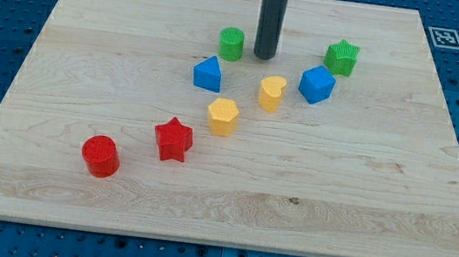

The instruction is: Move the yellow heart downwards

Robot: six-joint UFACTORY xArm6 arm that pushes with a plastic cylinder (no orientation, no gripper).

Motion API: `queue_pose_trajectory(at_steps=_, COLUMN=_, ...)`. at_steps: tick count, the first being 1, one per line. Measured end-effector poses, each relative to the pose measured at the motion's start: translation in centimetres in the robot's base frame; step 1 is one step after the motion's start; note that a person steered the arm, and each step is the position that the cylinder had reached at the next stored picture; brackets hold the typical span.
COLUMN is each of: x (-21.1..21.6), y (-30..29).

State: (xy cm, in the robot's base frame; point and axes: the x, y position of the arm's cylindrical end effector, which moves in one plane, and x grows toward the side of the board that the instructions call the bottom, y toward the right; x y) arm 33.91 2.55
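The yellow heart (272, 92) stands on the wooden board near the middle, a little towards the view's top. My tip (264, 57) rests on the board just above the heart and slightly to its left, apart from it. A green cylinder (232, 44) is to the tip's left. A blue cube (316, 84) sits right of the heart. A blue triangular block (207, 73) is to the heart's left. A yellow hexagon (223, 115) lies below and left of the heart.
A green star (342, 57) is at the upper right of the group. A red star (174, 139) and a red cylinder (101, 156) lie towards the lower left. The board's edge (215, 244) borders blue perforated table.
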Motion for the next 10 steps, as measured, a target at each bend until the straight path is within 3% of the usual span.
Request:
queue_pose_trajectory(at_steps=3, x=0.0, y=-3.3)
queue_pose_trajectory(at_steps=6, x=2.8, y=3.3)
queue_pose_trajectory(at_steps=10, x=4.9, y=2.8)
